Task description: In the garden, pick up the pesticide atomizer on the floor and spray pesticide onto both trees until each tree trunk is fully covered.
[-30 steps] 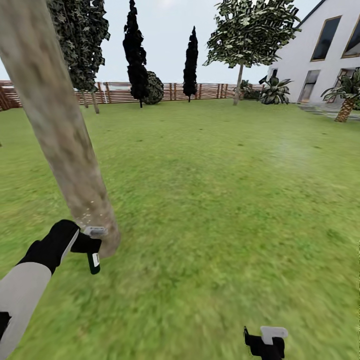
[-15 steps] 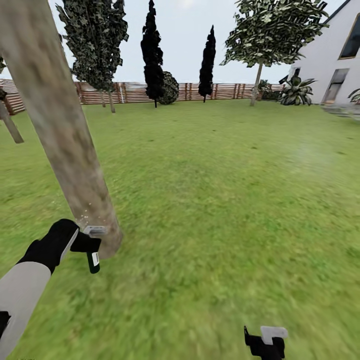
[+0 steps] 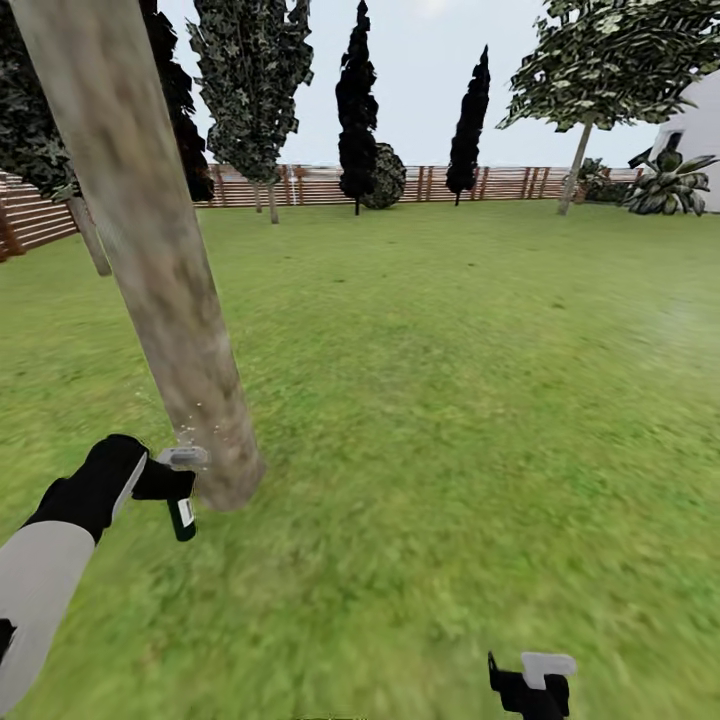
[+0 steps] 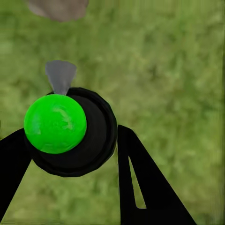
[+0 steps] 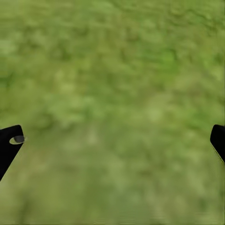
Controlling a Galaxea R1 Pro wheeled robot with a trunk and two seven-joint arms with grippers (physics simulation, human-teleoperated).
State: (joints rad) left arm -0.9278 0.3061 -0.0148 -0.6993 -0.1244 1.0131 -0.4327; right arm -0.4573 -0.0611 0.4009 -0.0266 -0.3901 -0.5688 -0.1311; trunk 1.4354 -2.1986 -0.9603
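My left gripper (image 3: 170, 486) (image 4: 72, 152) is shut on the pesticide atomizer (image 3: 182, 512), a dark bottle with a grey nozzle. The left wrist view looks down on the atomizer's (image 4: 70, 131) round black body and bright green cap, with black fingers (image 4: 136, 168) on either side. Its nozzle points at the base of a thick mottled tree trunk (image 3: 160, 260) just beyond it, and a few whitish specks of pesticide (image 3: 190, 425) hang there. A second tree (image 3: 577, 160) with a light-green crown stands far off at the right. My right gripper (image 3: 530, 682) (image 5: 112, 145) hangs open over grass, low at the right.
Open lawn (image 3: 450, 380) stretches ahead to a reddish-brown slat fence (image 3: 310, 185). Dark narrow trees (image 3: 357, 110) stand along it, and one thin-trunked dark tree (image 3: 85, 225) is behind the near trunk. A palm-like plant (image 3: 668, 185) sits beside a white house corner at far right.
The whole view has swung left, so the house has slid almost out at the right and more fence shows at the left. Both grippers keep their places in the picture.
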